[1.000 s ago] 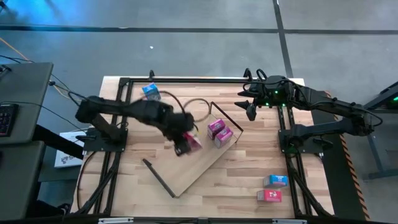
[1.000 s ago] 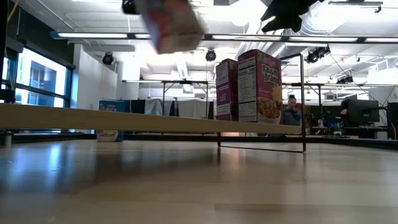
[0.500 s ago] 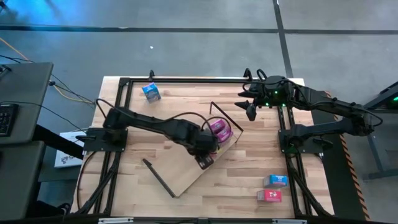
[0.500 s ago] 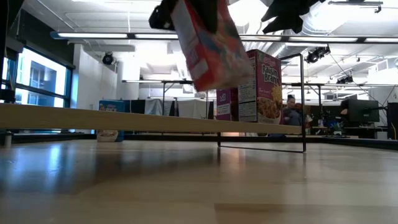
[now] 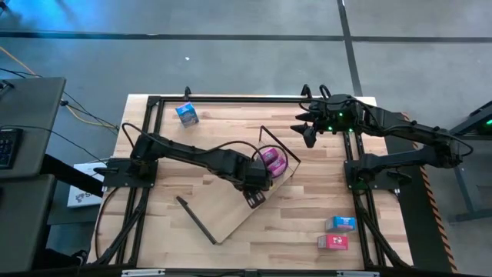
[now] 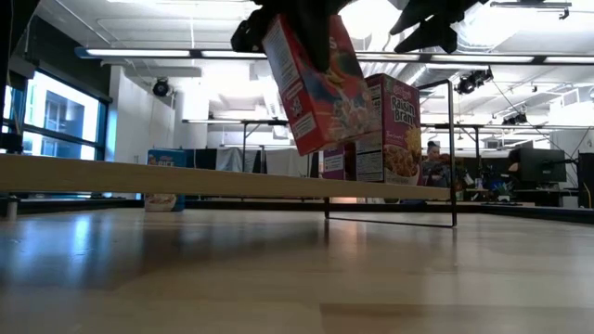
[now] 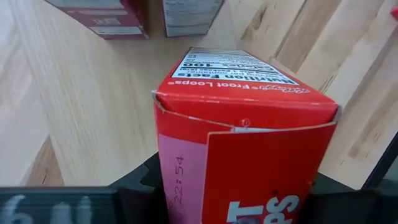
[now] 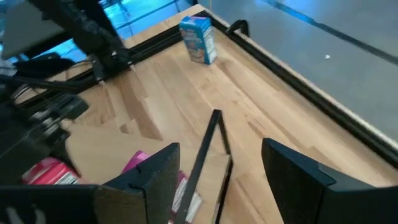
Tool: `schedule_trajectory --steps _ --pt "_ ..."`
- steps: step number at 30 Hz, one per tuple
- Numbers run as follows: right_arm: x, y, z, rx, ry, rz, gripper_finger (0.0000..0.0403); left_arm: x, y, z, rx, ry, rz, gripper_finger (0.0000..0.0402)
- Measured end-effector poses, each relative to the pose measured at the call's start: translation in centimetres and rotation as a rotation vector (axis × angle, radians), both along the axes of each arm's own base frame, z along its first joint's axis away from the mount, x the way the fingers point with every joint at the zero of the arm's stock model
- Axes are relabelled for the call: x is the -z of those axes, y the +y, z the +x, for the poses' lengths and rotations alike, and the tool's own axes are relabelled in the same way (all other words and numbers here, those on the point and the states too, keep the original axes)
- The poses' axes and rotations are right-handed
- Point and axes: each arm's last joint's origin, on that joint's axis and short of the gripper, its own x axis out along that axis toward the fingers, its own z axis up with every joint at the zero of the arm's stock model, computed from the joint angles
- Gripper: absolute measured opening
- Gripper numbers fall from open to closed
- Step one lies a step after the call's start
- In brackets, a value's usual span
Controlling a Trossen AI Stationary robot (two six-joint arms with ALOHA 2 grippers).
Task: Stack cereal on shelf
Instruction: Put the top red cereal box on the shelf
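The left jaws (image 5: 256, 192) are clamped on a red cereal box (image 6: 316, 79), tilted and hanging above the shelf (image 5: 231, 211) without touching it. Just beyond the jaws two pink boxes (image 5: 270, 160) stand upright on the shelf near its wire end frame (image 5: 280, 148). The right jaws (image 5: 305, 132) hang parted and empty over the surface's (image 5: 307, 223) far edge. A blue box (image 5: 186, 114) stands well apart near the far corner; two more boxes (image 5: 337, 233) lie at the near right.
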Motion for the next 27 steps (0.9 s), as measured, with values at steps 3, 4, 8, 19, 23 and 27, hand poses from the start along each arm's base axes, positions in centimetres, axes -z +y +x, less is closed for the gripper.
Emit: schedule_trajectory --steps 3,4,8,19,23,27 --pt "0.0 0.0 0.0 0.008 0.002 -0.007 0.0217 0.0 -0.2 0.0 -0.003 0.001 -0.003 0.0157" --pt "0.0 0.0 0.0 0.008 0.002 -0.008 0.0217 0.2 -0.2 0.1 -0.021 0.004 -0.01 0.0157" --pt "0.0 0.0 0.0 0.003 0.004 -0.013 0.0217 0.8 -0.3 0.2 -0.082 0.028 -0.057 0.0157" --pt "0.0 0.0 0.0 -0.015 0.015 -0.045 0.0217 1.8 -0.4 0.8 -0.164 0.04 -0.077 0.0157" --pt "0.0 0.0 0.0 -0.015 0.015 -0.045 0.0217 2.3 -0.1 1.0 -0.172 0.049 -0.071 0.0157" --pt "0.0 0.0 0.0 -0.014 0.015 -0.045 0.0217 2.3 -0.1 1.1 -0.142 0.046 -0.063 0.0157"
